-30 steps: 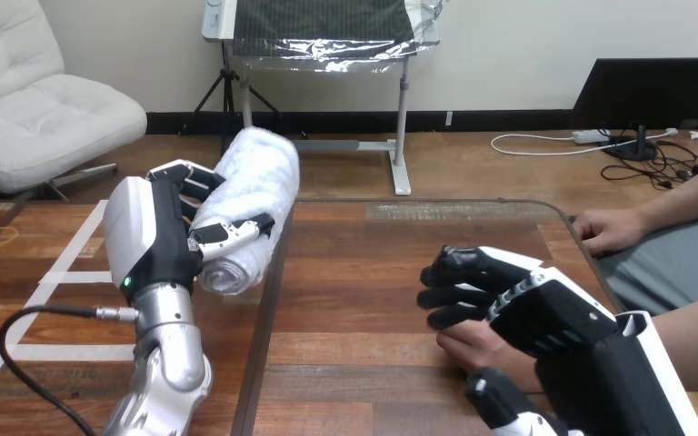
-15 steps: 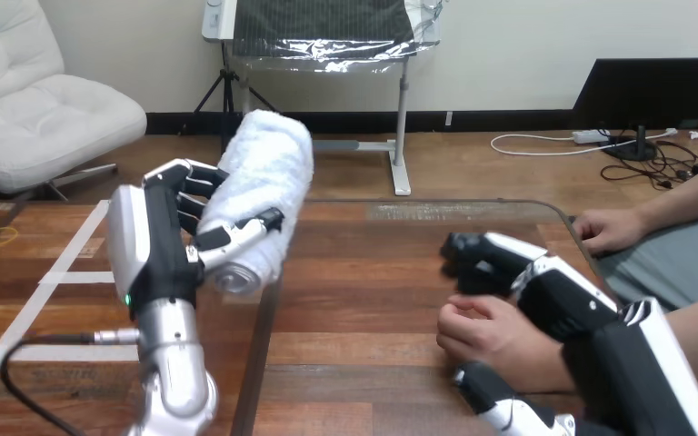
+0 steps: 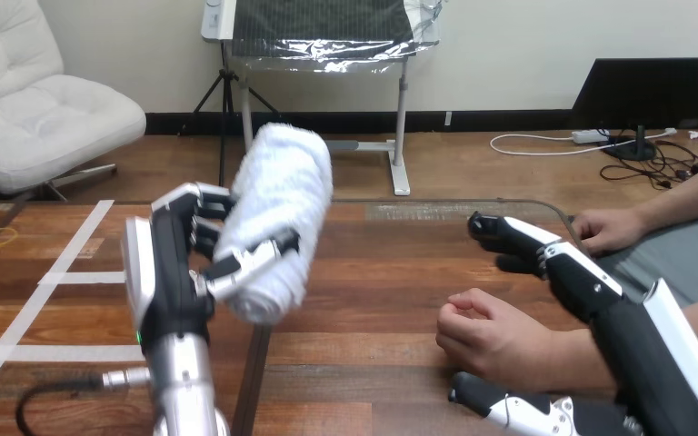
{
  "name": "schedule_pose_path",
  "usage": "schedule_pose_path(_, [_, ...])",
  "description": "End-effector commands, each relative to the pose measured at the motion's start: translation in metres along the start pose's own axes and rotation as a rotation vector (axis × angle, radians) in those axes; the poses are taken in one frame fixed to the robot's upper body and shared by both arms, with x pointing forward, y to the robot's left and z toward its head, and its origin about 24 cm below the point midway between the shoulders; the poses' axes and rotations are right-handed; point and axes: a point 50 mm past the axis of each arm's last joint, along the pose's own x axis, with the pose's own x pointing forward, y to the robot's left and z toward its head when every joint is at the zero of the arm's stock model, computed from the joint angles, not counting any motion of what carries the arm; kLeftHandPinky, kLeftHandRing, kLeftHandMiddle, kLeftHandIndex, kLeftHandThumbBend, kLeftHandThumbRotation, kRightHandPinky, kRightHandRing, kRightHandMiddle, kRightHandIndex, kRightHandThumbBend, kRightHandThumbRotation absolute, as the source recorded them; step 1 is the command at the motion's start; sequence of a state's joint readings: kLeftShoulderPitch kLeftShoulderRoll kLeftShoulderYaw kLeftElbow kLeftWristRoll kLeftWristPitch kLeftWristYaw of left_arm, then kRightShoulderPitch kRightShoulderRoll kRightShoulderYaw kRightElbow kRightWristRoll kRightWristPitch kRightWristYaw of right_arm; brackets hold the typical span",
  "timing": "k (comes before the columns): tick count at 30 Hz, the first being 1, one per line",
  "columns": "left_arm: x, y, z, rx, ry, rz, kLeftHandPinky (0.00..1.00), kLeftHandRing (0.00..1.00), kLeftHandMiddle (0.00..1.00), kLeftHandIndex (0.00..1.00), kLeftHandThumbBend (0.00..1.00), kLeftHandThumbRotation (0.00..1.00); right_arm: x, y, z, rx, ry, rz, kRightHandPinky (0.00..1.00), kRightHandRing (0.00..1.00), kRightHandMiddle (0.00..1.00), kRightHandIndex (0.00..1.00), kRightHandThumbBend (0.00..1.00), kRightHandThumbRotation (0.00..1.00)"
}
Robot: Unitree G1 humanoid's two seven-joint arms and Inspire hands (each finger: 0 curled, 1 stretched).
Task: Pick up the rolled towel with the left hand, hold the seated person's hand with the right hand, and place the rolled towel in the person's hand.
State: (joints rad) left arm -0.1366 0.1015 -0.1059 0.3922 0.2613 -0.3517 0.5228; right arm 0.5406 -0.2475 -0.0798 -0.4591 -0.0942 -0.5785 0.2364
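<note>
The towel [image 3: 284,195] is hanging tilted above the table [image 3: 373,263], and the left hand [image 3: 168,272] is gripping its lower half, with fingers [image 3: 202,207] curling round its 9 o'clock side and the thumb pressing across its front. At 4 o'clock from the towel, the person's hand [image 3: 491,341] is lying loosely curled on the table. The right hand [image 3: 574,272] is held up open about it, its fingers reaching out at 1 o'clock, apart from it.
</note>
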Motion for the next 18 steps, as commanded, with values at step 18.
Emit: schedule_pose_path(18, [-0.025,0.032,0.098,-0.507,-0.383,0.086,0.28,0.32,0.38,0.41,0.58,0.00,0.039,-0.075,-0.027,-0.413,0.119,0.061,0.86,0.90,0.90,0.88,0.90,0.20])
